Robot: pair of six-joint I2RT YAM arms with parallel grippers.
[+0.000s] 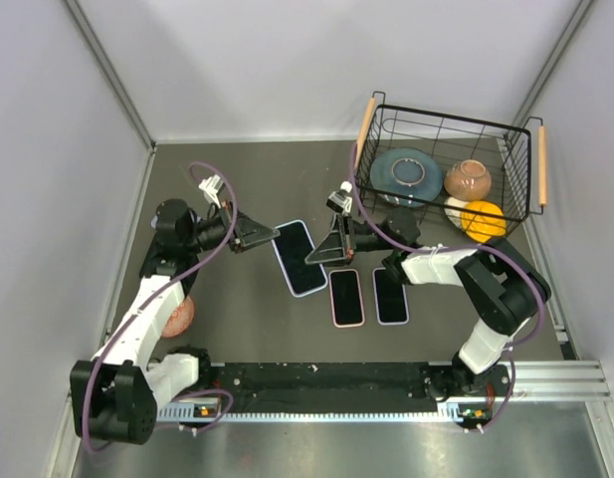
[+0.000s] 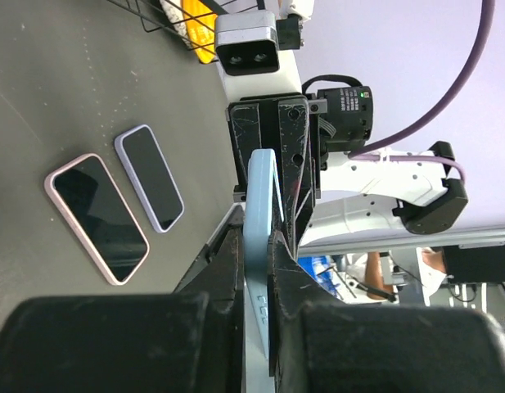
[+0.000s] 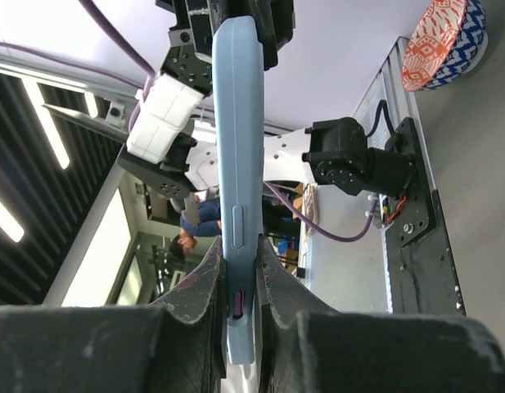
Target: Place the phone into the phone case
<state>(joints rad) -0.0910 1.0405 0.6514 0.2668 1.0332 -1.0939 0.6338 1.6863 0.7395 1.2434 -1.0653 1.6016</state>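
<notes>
Mid-table, blue-cased phone (image 1: 297,261) held from both sides.
Left gripper (image 1: 272,236) clenches its 9 o'clock edge, right gripper (image 1: 314,256) its 3 o'clock edge.

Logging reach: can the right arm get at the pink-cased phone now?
Probably not: the right gripper and left gripper are shut on the blue-cased phone. The pink-cased phone lies uncovered nearby, so it must release first.

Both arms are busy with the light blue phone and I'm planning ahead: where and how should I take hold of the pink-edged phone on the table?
Pinch the pink-edged phone across its long edges, coming straight down from above. It lies flat, screen up, so only its thin sides offer a grip. The lavender-edged phone lies close alongside, so place that jaw carefully.
</notes>
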